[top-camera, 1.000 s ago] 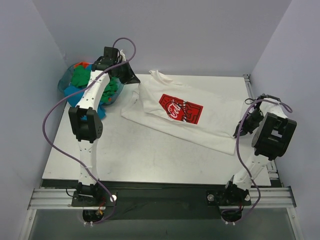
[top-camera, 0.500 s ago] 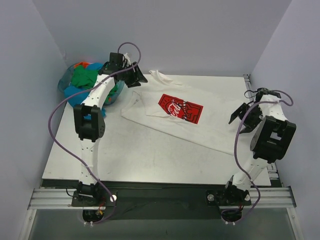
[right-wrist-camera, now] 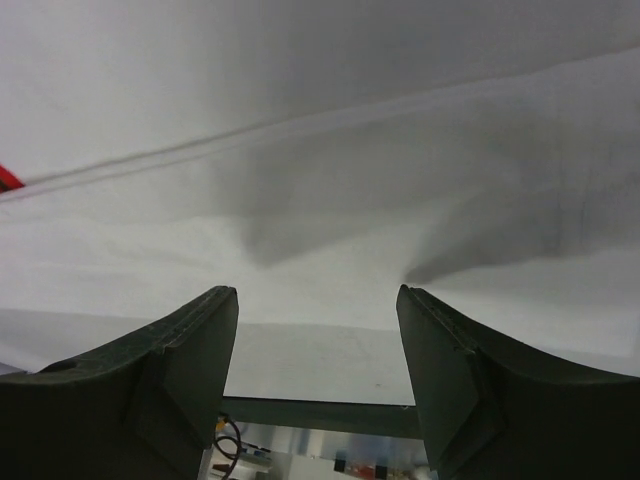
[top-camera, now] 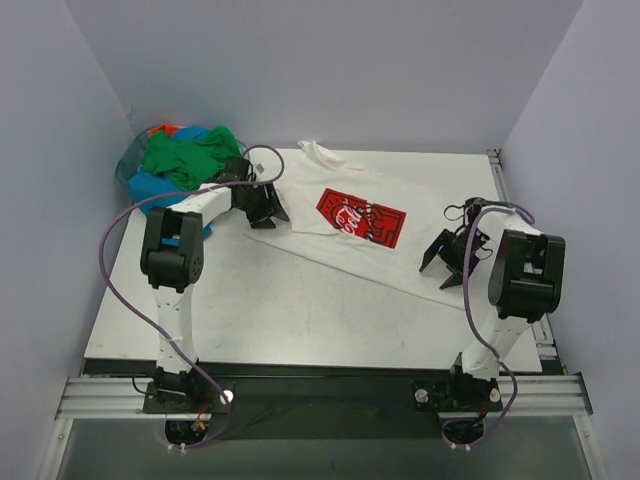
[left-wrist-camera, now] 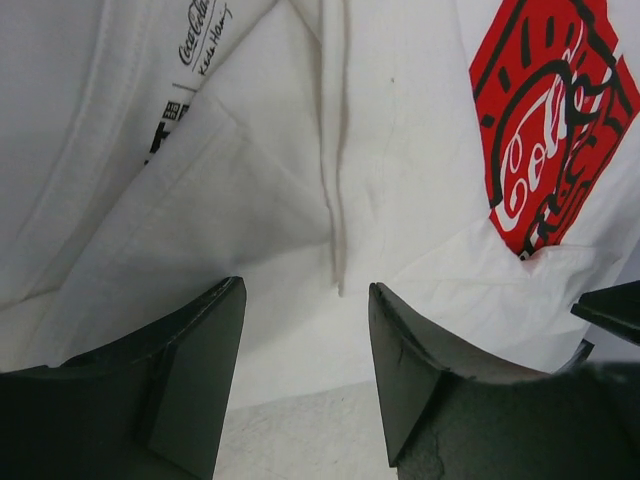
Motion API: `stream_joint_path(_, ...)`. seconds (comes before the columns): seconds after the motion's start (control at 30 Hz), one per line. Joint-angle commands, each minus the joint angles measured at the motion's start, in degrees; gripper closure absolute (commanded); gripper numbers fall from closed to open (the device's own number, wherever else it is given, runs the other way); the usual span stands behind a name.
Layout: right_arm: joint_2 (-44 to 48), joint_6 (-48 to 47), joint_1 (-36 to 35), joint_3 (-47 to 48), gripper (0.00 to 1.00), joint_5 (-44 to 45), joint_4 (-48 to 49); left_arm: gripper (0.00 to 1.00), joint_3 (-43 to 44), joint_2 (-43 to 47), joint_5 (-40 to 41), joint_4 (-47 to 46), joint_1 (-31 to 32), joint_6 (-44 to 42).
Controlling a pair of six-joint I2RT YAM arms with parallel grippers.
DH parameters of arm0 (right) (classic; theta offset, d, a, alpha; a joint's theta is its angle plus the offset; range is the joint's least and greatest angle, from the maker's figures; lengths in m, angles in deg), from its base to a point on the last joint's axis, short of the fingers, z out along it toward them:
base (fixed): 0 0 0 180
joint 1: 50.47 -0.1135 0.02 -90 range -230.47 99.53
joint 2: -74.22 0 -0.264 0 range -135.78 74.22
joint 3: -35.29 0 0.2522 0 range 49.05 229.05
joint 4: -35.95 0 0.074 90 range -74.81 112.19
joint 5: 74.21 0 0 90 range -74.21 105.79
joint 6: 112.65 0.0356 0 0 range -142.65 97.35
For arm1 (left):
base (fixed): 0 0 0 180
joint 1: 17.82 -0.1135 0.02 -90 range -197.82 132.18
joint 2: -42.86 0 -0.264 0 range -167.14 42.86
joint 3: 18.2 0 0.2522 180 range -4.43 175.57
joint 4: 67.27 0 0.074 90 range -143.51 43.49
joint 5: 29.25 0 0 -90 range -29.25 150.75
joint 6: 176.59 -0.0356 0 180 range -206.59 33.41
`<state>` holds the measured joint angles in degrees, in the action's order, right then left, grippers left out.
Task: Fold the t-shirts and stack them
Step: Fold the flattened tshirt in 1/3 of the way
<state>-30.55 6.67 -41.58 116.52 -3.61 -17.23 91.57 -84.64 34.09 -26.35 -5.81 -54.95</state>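
Note:
A white t-shirt (top-camera: 310,205) with a red square logo (top-camera: 362,217) lies spread flat across the back middle of the table. My left gripper (top-camera: 263,206) hovers at the shirt's left edge, open and empty. In the left wrist view its fingers (left-wrist-camera: 190,370) frame a sleeve seam of the white shirt (left-wrist-camera: 300,200), with the logo (left-wrist-camera: 545,140) at the right. My right gripper (top-camera: 447,258) sits low over the shirt's right end, open and empty. In the right wrist view, the white cloth (right-wrist-camera: 330,200) fills the space beyond that gripper (right-wrist-camera: 317,305).
A heap of green, blue and orange t-shirts (top-camera: 185,160) is piled at the back left corner. Bare table (top-camera: 300,310) stretches in front of the white shirt. Grey walls close in on three sides. The table's front edge shows in the right wrist view.
Both grippers have gone from shut to open and let go of the white shirt. The left one dropped from near the heap to the shirt's left edge; the right one moved left over its right end.

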Motion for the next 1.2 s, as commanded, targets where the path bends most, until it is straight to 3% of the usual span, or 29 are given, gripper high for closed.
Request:
stream_joint_path(0.0, -2.36, 0.13, -0.01, -1.36, 0.35, 0.94, 0.4, 0.37, -5.37, 5.95, 1.87, -5.62, -0.06, -2.98)
stream_joint_path(0.27, -3.07, -0.41, -0.01, -6.11, 0.36, 2.26, 0.4, 0.37, -17.59, 12.35, 6.61, -5.27, -0.15, -6.76)
stream_joint_path(0.8, 8.96, 2.32, -1.59, -22.19, 0.36, 1.64, -1.63, 0.37, -40.62, 28.09, 14.26, -1.23, 0.12, -7.47)
stream_joint_path(1.0, 12.83, 2.23, -2.47, -24.48, 0.35, 1.21, -2.33, 0.37, -44.94, 35.21, 16.02, 0.88, 1.35, -7.38)
stream_joint_path(1.17, 15.91, 1.97, -3.52, -23.17, 0.35, 0.24, -2.94, 0.37, -42.14, 39.26, 17.16, 1.06, 6.52, -7.64)
